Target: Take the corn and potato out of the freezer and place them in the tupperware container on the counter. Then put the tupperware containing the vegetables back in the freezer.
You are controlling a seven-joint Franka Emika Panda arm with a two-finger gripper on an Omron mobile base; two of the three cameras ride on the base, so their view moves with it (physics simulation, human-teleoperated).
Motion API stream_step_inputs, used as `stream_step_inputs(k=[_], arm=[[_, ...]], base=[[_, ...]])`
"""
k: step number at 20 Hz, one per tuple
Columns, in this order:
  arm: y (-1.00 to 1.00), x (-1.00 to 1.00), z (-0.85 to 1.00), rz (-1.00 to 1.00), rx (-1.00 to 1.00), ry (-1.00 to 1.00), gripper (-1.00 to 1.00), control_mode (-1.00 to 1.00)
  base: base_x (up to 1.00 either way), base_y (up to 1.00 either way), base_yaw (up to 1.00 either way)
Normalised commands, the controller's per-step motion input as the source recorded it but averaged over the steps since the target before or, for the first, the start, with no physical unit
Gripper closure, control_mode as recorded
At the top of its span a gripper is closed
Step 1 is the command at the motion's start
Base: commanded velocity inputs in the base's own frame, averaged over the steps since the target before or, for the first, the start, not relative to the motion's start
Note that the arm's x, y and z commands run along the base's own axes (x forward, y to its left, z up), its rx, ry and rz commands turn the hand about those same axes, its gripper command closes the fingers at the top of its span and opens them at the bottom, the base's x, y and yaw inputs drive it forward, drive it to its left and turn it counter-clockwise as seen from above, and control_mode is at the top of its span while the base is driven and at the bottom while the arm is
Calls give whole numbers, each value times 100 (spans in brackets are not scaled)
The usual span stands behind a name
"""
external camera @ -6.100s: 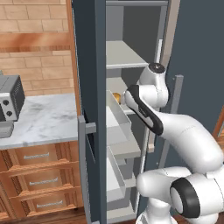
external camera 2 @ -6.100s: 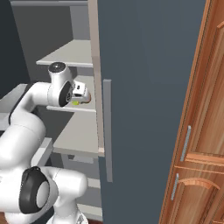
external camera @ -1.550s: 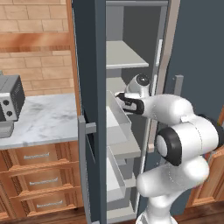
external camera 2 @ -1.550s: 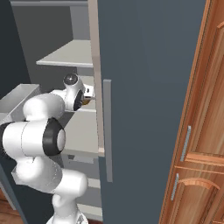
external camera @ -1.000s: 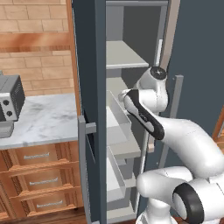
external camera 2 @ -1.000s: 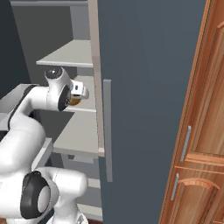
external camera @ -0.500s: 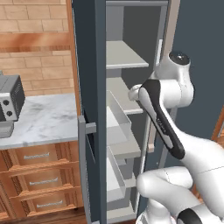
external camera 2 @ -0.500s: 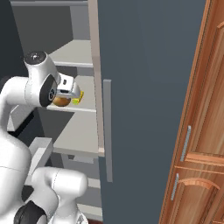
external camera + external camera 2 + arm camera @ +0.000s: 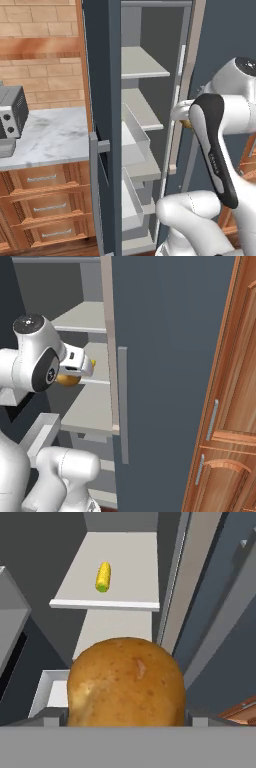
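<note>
My gripper [image 9: 127, 718] is shut on the potato [image 9: 127, 682], a golden-brown lump that bulges between the two fingers. The potato [image 9: 67, 379] hangs in front of the open freezer [image 9: 100, 75], outside its shelves. The yellow corn [image 9: 103, 576] lies on a pale grey freezer shelf [image 9: 125, 567] beyond the hand. In the left base view the hand sits at the freezer's right edge, with a bit of the potato [image 9: 185, 123] showing. The tupperware container [image 9: 6, 148] is a grey tray at the far left of the counter [image 9: 50, 135].
A toaster oven [image 9: 10, 112] stands on the counter behind the tray. The closed door [image 9: 165, 356] with its long handle [image 9: 122, 406] stands right of the hand. A wooden cabinet [image 9: 230, 406] lies further right. White door bins [image 9: 132, 135] stick out left of the arm.
The arm has drawn back out of the freezer with the potato in the gripper. The hand moved away from the shelf, and the corn stayed where it lay.
</note>
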Motion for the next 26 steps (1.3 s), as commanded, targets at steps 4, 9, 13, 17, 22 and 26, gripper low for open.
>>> stream_step_inputs(k=[4, 9, 13, 17, 22, 26], arm=[[-28, -73, 42, 0, 0, 0, 100, -100], [-10, -19, 3, 0, 0, 0, 100, -100], [0, 0, 0, 0, 0, 0, 100, -100], [0, -4, 0, 0, 0, 0, 100, 100], [0, 0, 0, 0, 0, 0, 100, 100], [0, 0, 0, 0, 0, 0, 100, 100]], base=[[0, 0, 0], [0, 0, 0], [0, 0, 0], [-8, 0, 0], [-70, 1, 0], [-60, 4, 0]])
